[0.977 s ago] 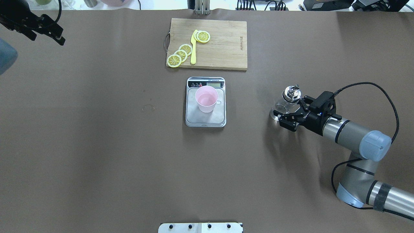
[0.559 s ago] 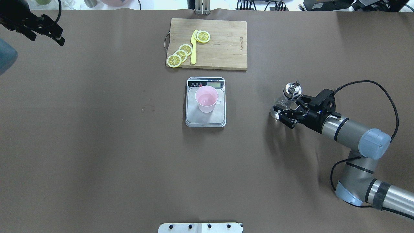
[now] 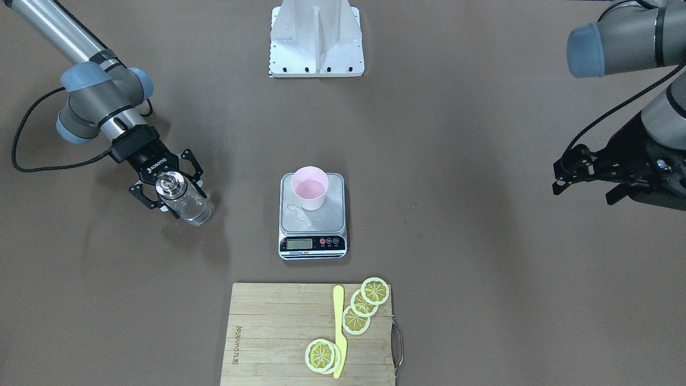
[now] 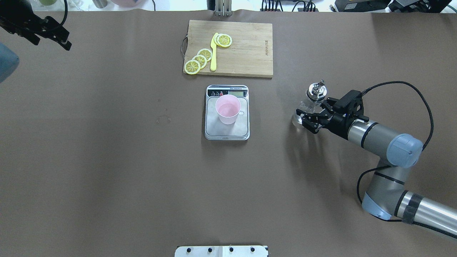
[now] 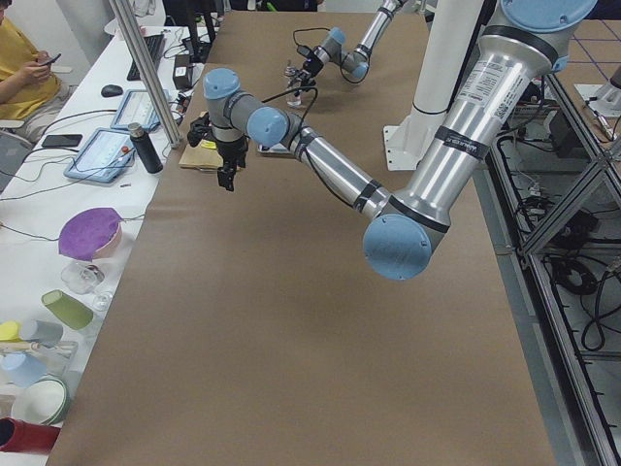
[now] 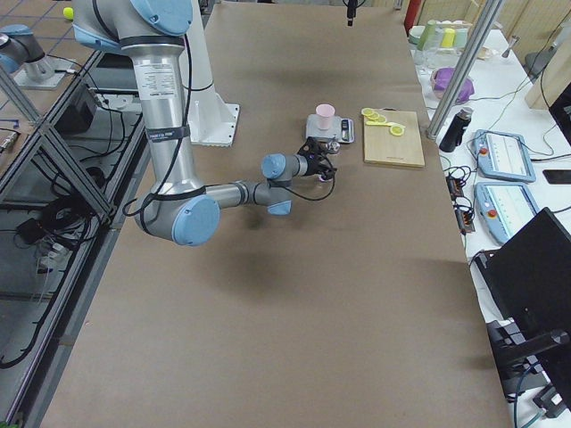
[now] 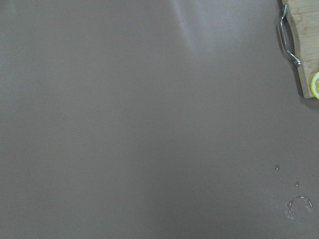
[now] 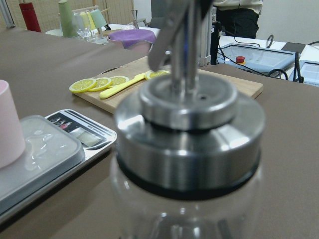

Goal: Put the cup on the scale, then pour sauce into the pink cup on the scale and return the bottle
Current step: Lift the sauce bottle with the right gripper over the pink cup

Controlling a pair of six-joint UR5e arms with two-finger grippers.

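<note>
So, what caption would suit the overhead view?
Right tool grips the bottle; pink cup stands on the scale.

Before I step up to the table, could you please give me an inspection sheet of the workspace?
Surface: brown table cover; faint ring mark on the robot's left of the scale.
Job's things: pink cup upright on the kitchen scale; small puddle on its platform; glass pourer bottle in the right claw.
Clutter: cutting board with lemon slices and a yellow knife.
Grippers: right claw shut on the bottle; left claw open, empty.
Cables: black cable loops off the right wrist.
Surroundings: operators' bench with cups and tablets; seated person.
</note>
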